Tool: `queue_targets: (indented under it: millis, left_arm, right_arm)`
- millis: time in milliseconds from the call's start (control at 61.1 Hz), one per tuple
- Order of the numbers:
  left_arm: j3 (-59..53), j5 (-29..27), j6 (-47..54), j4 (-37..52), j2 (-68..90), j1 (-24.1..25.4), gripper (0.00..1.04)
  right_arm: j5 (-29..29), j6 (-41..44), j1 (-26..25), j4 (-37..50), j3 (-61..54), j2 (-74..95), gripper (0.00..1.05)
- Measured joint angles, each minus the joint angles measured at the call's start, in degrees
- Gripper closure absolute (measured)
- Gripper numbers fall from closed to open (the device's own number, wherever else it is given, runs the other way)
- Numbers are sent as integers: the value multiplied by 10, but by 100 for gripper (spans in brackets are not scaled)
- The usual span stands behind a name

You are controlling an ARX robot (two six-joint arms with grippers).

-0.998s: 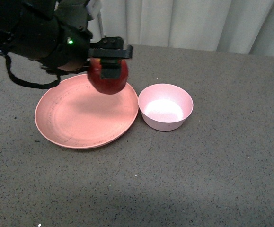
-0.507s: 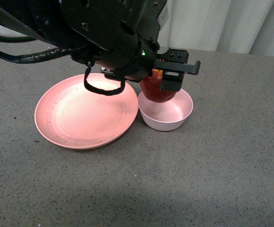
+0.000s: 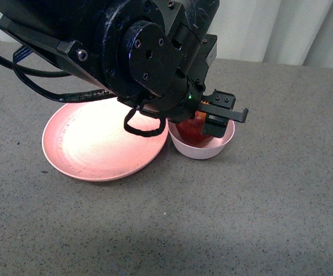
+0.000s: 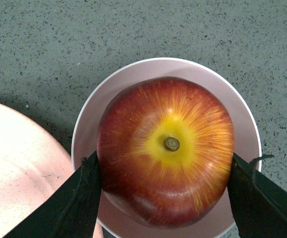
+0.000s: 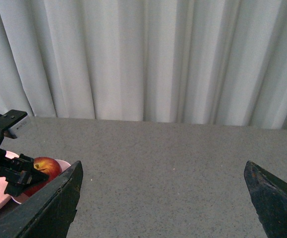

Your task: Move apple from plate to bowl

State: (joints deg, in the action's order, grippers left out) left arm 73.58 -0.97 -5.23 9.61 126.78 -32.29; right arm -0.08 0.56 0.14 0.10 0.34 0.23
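While the left hand [image 4: 164, 173] clamps the apple [image 4: 165, 144] by its sides, stem up, the fruit sits directly beneath it, centred low within the bowl [image 4: 133, 69] beside the plate [image 3: 91, 144], the right hand [image 5: 162, 171] wide, empty, well apart.

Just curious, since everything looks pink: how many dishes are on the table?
2. The wide plate lies left; the small bowl sits just right of it, with the apple inside. The left arm may hide more.
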Motion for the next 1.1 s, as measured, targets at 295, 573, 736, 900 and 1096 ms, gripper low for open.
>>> queue_targets:
  millis: [295, 573, 736, 900, 1096]
  left_arm:
    - [3, -17, 11, 8, 3, 0, 13]
    - [-57, -33, 6, 65, -59, 2, 7]
    - [-137, -41, 0, 125, -151, 9, 7]
    - [-231, -72, -10, 164, -224, 24, 7]
    - [-282, -110, -19, 184, -254, 42, 7]
  right_arm:
    - [0, 0, 0, 0, 0, 0, 9]
    - [0, 0, 0, 0, 0, 0, 9]
    - [0, 0, 0, 0, 0, 0, 9]
    - [0, 0, 0, 0, 0, 0, 9]
    - [0, 0, 0, 0, 0, 0, 9]
